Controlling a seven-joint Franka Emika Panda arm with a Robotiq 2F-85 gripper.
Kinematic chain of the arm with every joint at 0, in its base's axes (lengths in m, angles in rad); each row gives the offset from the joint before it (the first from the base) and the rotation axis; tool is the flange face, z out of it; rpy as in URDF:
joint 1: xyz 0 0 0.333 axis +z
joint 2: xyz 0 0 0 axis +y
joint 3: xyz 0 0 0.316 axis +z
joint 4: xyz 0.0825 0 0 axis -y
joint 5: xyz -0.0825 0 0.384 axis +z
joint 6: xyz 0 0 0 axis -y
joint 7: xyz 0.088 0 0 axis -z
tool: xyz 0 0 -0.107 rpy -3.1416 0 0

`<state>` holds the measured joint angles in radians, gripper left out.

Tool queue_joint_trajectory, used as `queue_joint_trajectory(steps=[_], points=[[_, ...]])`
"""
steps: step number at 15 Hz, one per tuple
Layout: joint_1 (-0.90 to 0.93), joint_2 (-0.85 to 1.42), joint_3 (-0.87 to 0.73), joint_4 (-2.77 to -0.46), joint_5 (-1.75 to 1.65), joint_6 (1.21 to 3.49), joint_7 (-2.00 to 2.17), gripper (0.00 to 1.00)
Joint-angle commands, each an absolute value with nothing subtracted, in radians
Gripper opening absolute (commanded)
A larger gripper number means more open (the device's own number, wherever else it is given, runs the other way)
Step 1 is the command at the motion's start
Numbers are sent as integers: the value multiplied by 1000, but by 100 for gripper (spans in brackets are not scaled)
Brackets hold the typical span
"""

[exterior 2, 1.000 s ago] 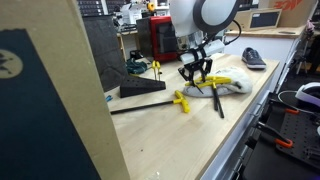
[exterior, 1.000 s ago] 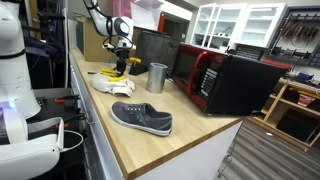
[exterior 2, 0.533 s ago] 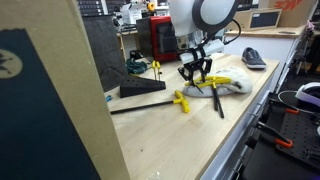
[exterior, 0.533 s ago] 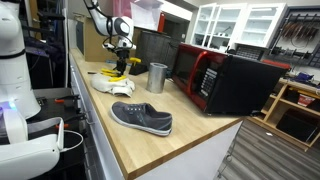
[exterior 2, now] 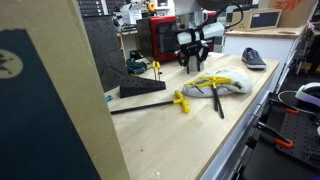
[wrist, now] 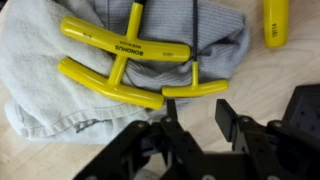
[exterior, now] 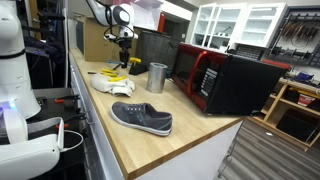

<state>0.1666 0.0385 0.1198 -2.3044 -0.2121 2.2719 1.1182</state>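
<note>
Three yellow T-handle hex keys [wrist: 125, 55] lie on a crumpled grey cloth [wrist: 60, 110] on the wooden counter. In both exterior views the keys [exterior: 118, 72] [exterior 2: 210, 82] rest on that cloth [exterior: 106, 84] [exterior 2: 228, 85]. My gripper [wrist: 198, 118] hangs above them, pointing down, jaws partly open with nothing between its fingers [wrist: 228, 112]. It sits well above the cloth in both exterior views [exterior: 124, 43] [exterior 2: 192, 62]. A separate yellow-handled tool [exterior 2: 181, 101] lies on the bare wood beside the cloth, and a yellow handle [wrist: 276, 20] shows at the wrist view's top right.
A metal cup [exterior: 157, 77], a dark slip-on shoe [exterior: 142, 117] and a red-and-black microwave [exterior: 225, 80] stand further along the counter. A black wedge [exterior 2: 140, 88] and a cardboard panel [exterior 2: 40, 100] sit near the cloth. The counter edge [exterior: 95, 120] drops off beside the cloth.
My gripper has risen straight up from just over the yellow keys to well above them, holding nothing. The keys and cloth have stayed put.
</note>
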Motion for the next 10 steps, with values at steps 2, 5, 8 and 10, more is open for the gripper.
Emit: queue_joint_trajectory(steps=[2,5,8,10], points=[[151,-46,125,-2319,-178,2255,1051,71],[153,-27,134,-2324,-164,2248,1031,86],[159,13,143,-2334,-175,2250,1043,100],[165,45,147,-2328,-188,2240,1059,100]])
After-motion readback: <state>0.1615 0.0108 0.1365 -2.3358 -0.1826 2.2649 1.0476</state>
